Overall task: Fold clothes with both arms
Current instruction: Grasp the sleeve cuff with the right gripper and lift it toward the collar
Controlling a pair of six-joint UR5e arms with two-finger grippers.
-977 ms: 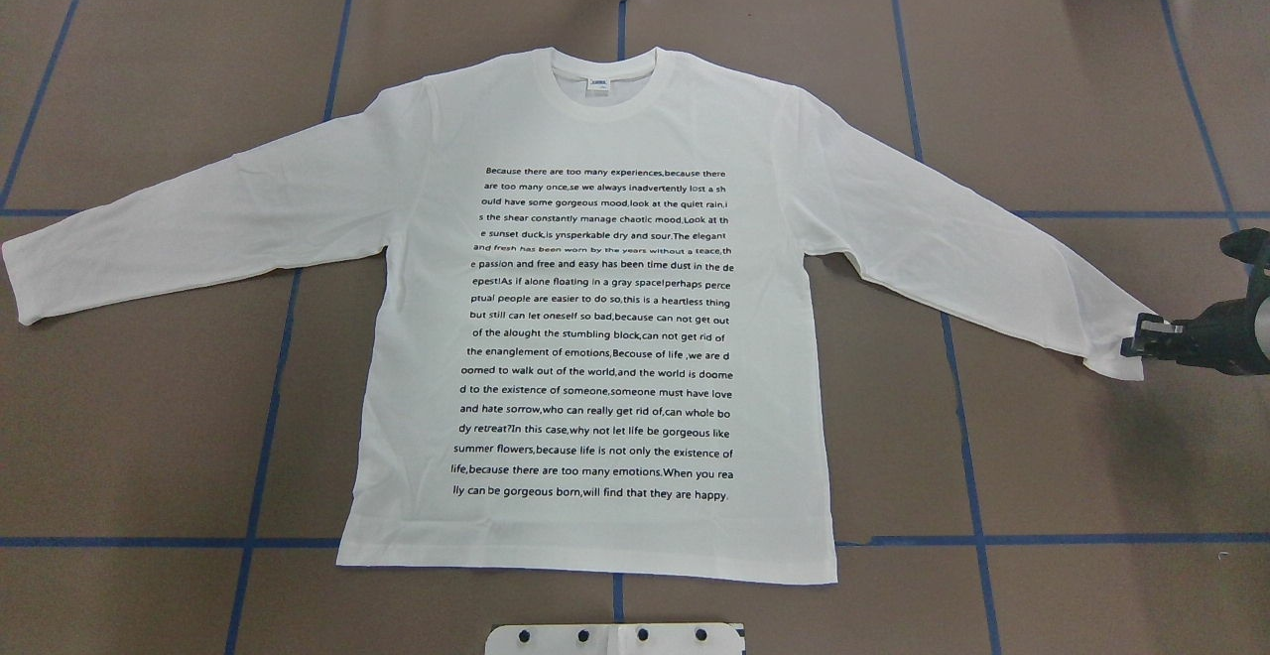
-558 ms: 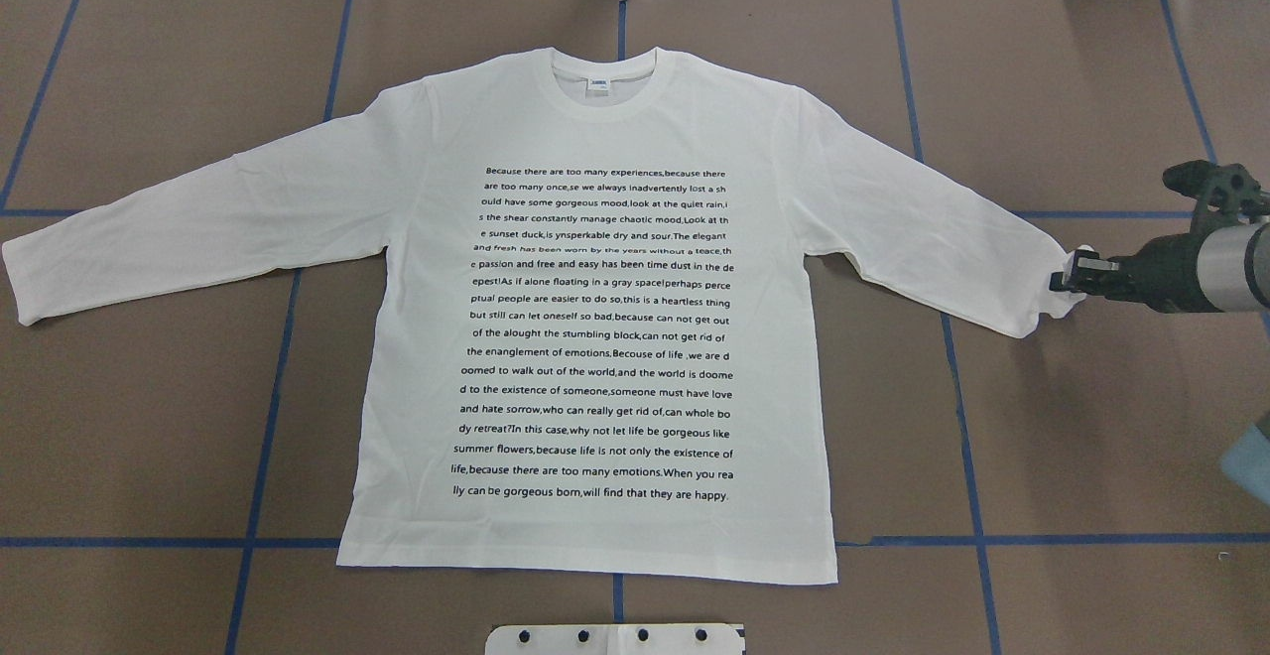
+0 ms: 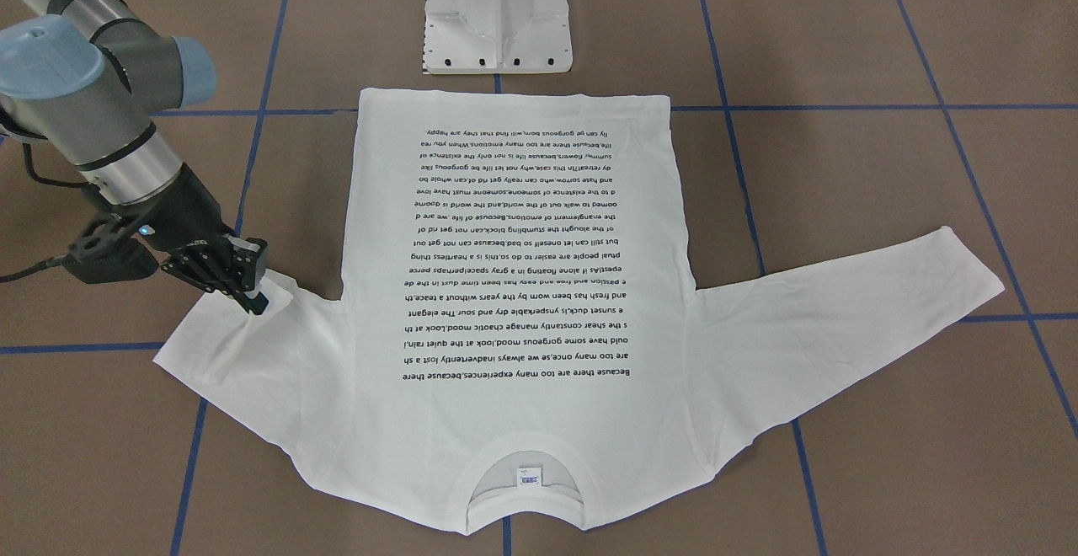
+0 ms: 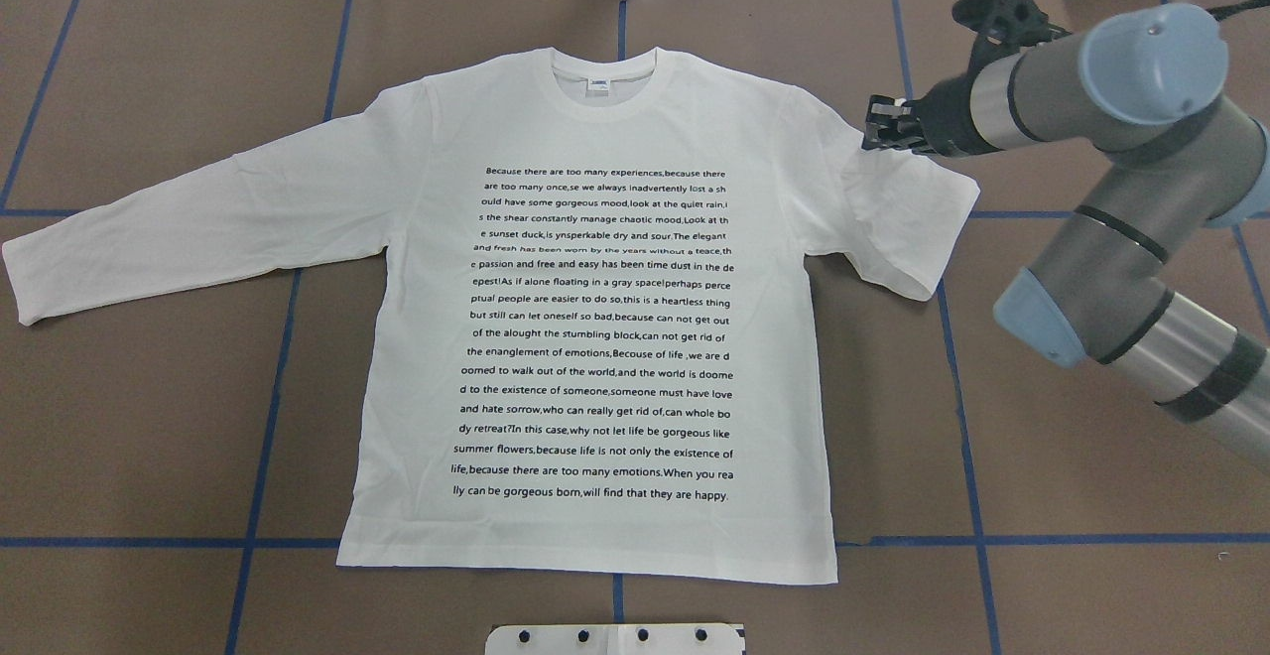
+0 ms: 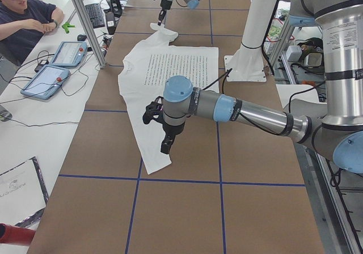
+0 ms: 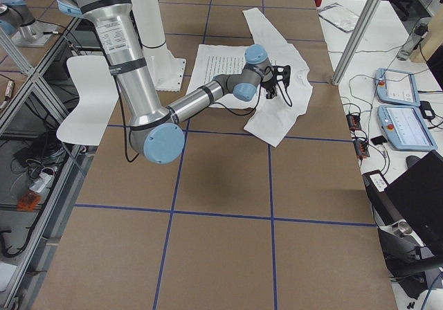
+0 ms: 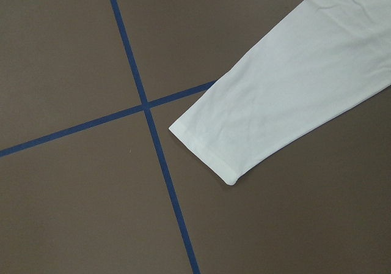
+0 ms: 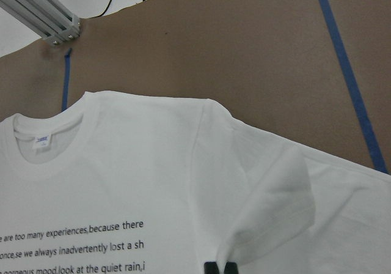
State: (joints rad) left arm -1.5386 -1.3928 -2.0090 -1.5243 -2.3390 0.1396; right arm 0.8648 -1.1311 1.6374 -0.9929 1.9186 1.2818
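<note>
T-shirt point(image 4: 595, 337): flat on table point(image 4: 149, 417), mid-frame, print up | right pincer point(image 4: 873, 134): clenched on sleeve point(image 4: 903, 228), upper right, doubled toward shoulder | left pincer point(image 5: 165, 147): open, empty, above table | risk: thin pinch slips, sleeve drops crooked

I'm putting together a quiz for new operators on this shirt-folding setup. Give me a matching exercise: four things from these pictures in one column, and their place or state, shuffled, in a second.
Column one
1. right gripper
2. sleeve on robot's left
3. neck label
4. sleeve on robot's right

Column two
A. inside the collar
B. lying flat and straight on the table
C. doubled back toward the shoulder
D. shut on a cuff

Pairs: 1-D, 2-B, 3-A, 4-C
</note>
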